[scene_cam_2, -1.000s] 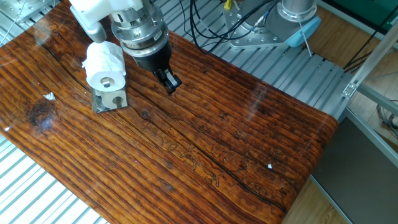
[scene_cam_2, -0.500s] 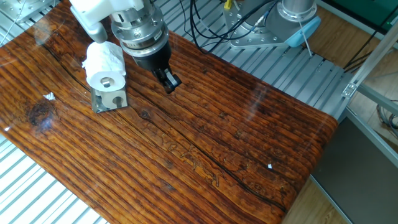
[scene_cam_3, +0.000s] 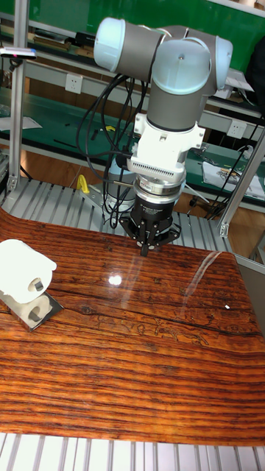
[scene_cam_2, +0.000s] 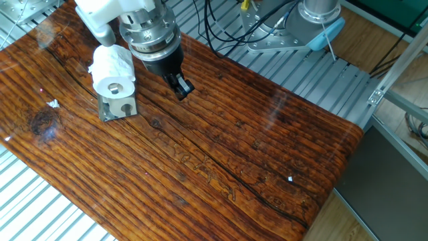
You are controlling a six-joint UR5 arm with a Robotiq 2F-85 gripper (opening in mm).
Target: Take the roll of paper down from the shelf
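Observation:
The white roll of paper lies on top of the shelf, a small shiny metal stand that mirrors the roll's end and its round hole, at the table's left end. In the tall fixed view the roll of paper sits on the shelf at the far left. My gripper hangs to the right of the roll, apart from it and a little above the wood. Its two dark fingers are pressed together and hold nothing. From the other side the gripper points straight down.
The glossy wooden tabletop runs from the left to the lower right. Black cables and the arm's base sit behind it on a ribbed metal surface. A metal frame post stands at the right.

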